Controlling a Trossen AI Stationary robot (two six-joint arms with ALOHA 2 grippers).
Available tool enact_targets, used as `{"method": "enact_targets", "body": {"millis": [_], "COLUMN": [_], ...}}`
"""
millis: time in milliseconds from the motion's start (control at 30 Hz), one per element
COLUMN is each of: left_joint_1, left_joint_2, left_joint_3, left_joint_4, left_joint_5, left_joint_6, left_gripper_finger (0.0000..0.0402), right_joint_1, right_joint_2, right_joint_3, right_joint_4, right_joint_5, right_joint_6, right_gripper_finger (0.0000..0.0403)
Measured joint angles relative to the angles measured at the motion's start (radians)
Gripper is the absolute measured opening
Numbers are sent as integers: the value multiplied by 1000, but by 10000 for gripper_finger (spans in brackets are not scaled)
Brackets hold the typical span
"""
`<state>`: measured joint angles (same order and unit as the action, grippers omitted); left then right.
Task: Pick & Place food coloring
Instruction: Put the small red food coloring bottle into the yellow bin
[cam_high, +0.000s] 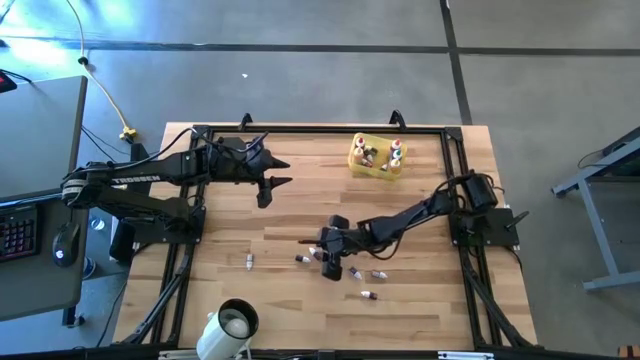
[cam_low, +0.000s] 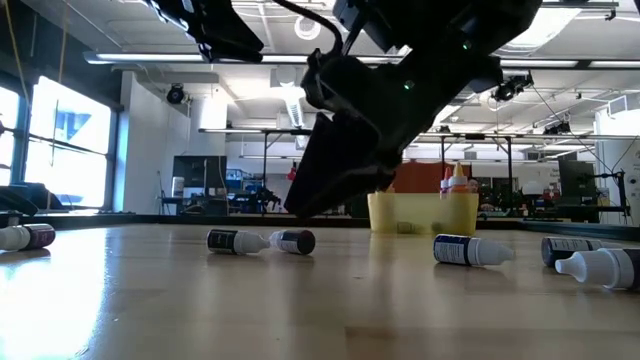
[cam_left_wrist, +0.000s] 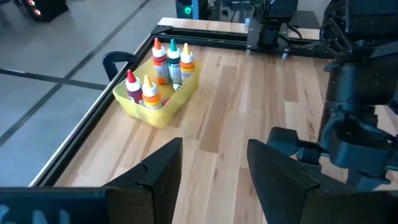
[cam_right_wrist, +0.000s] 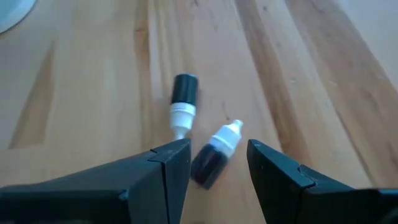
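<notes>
Dark bottle (cam_right_wrist: 211, 157) lying between open right jaws (cam_right_wrist: 219, 163) mid-worktop; should be descending square before closing. Left jaws (cam_left_wrist: 214, 171) idling open, rear-left.

Desk (cam_high: 290, 300): light wooden planks, bordered by a dark metal frame (cam_high: 320, 129). Yellow translucent tray (cam_high: 361, 167) stands near the desk's far edge, toward the right side. White round mug (cam_high: 228, 330) lies tipped at the near edge, left of centre. Grey concrete floor (cam_high: 300, 70) surrounds the desk; a yellow cable (cam_high: 105, 95) runs across it. A side table to the left carries a keyboard (cam_high: 14, 232) and a mouse (cam_high: 65, 243). Low view shows a workshop hall with ceiling strip lights (cam_low: 200, 60) and large windows (cam_low: 75, 145)
</notes>
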<state>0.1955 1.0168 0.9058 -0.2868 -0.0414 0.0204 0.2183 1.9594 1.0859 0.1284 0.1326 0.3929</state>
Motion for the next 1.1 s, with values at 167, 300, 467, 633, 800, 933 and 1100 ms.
{"method": "enact_targets", "body": {"millis": [167, 300, 467, 633, 800, 933, 1100], "left_joint_1": [0, 0, 0, 0, 0, 0, 0], "left_joint_2": [0, 0, 0, 0, 0, 0, 0], "left_joint_3": [0, 0, 0, 0, 0, 0, 0], "left_joint_4": [0, 0, -1, -1, -1, -1, -4], "left_joint_5": [1, 1, 3, 6, 7, 7, 8], "left_joint_6": [-1, -2, -2, -1, -1, -1, -1], "left_gripper_finger": [179, 179, 179, 179, 179, 179, 179], "right_joint_1": [7, 5, -3, -4, -27, -62, -121], "right_joint_2": [25, 78, 99, 103, 97, 78, -18], "right_joint_3": [1, 1, 3, 2, 1, -1, -3], "right_joint_4": [11, 44, 56, 79, 76, 66, -5], "right_joint_5": [-17, -40, -32, -31, -70, -151, -156], "right_joint_6": [-4, -8, -23, -127, -150, -151, -211], "right_gripper_finger": [152, 152, 151, 137, 103, 76, 71]}}
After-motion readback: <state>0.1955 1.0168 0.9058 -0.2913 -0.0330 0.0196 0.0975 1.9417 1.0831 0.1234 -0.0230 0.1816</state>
